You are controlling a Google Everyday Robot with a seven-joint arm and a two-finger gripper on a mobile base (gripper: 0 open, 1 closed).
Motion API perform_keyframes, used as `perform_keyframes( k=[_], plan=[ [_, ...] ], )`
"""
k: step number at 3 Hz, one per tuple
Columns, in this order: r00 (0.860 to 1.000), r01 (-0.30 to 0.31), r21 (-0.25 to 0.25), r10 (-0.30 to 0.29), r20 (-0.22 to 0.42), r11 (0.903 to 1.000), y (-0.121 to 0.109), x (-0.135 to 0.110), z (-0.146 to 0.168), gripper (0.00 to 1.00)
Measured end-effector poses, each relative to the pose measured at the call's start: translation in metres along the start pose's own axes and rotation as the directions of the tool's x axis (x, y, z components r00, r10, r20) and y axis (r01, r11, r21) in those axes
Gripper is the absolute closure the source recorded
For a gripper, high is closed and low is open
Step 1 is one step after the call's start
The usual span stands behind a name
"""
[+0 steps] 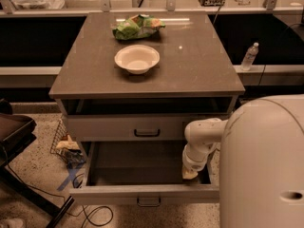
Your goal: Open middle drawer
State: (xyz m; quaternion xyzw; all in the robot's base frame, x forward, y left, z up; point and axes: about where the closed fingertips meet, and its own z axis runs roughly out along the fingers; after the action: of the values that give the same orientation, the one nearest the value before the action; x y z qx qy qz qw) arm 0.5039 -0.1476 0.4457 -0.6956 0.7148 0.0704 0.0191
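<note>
The middle drawer point(142, 193) is pulled far out of the grey cabinet. Its long grey interior point(135, 163) is open to view and its small dark bar handle point(148, 202) sits at the centre of the front. My gripper point(190, 174) hangs at the end of the white arm point(204, 134). It is over the right end of the drawer's interior, just behind the front panel. The drawer above point(128, 127), with its own dark handle point(147, 132), is shut, with a dark gap above its front. No lower drawer shows.
A white bowl point(137, 58) and a green bag point(137, 27) lie on the cabinet top point(199, 65). A water bottle point(249, 56) stands at the right. My white body point(266, 165) fills the lower right. A dark chair point(14, 132), a wire basket with clutter point(66, 144) and cables point(95, 213) are at the left.
</note>
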Motion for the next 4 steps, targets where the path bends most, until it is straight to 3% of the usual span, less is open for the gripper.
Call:
perform_keyframes(
  k=[1, 2, 3, 4],
  plan=[
    [0.996, 0.016, -0.05, -0.011, 0.086, 0.9986, 0.0, -0.004, 0.04, 1.0],
    [0.994, 0.008, -0.082, 0.001, 0.105, 0.9966, 0.019, -0.006, 0.044, 1.0],
    [0.994, -0.018, -0.073, 0.026, 0.104, 0.9972, 0.047, -0.028, 0.025, 1.0],
    [0.996, -0.05, -0.134, 0.06, 0.07, 0.9897, 0.107, -0.042, 0.008, 1.0]
  ],
)
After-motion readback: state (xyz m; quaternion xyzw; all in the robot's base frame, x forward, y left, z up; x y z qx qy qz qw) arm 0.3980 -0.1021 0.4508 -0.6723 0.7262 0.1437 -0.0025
